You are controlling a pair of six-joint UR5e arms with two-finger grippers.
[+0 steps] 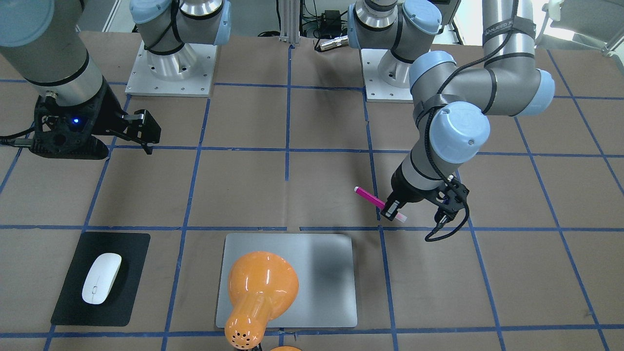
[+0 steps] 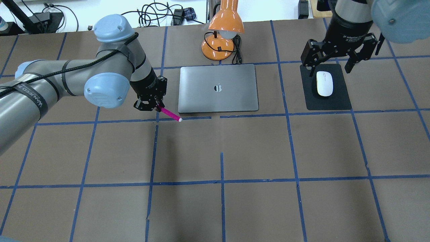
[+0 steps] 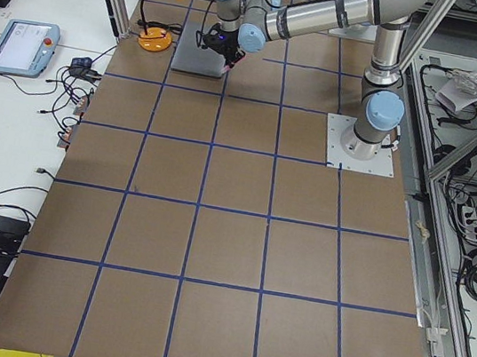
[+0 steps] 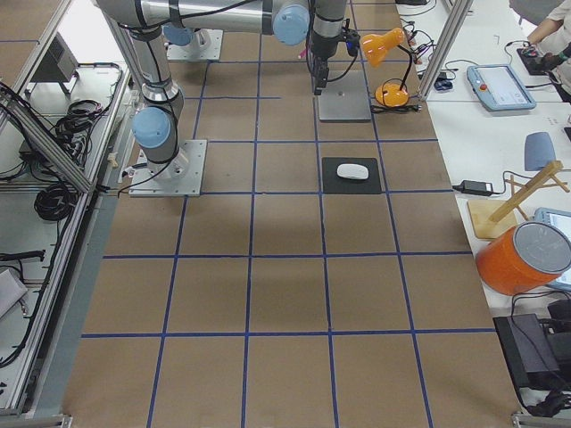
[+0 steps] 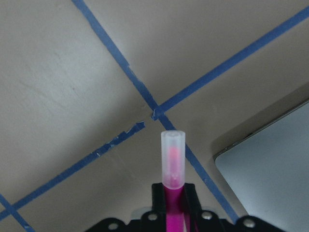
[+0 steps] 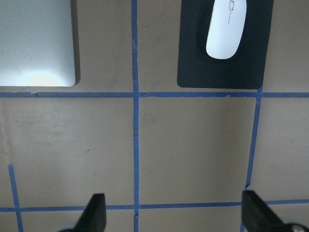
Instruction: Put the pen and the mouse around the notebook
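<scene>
Brown paper gridded with blue tape covers the table (image 2: 235,151). An orange desk lamp (image 2: 223,30) stands just behind the flat silver-grey notebook (image 2: 218,88). Right of the notebook, a glossy white mouse (image 2: 324,84) lies on a black mat (image 2: 337,101); the right gripper (image 2: 327,64) hangs wide open above it, empty. By the notebook's near left corner, the left gripper (image 2: 151,107) clamps a slim magenta pen (image 2: 170,115).
</scene>
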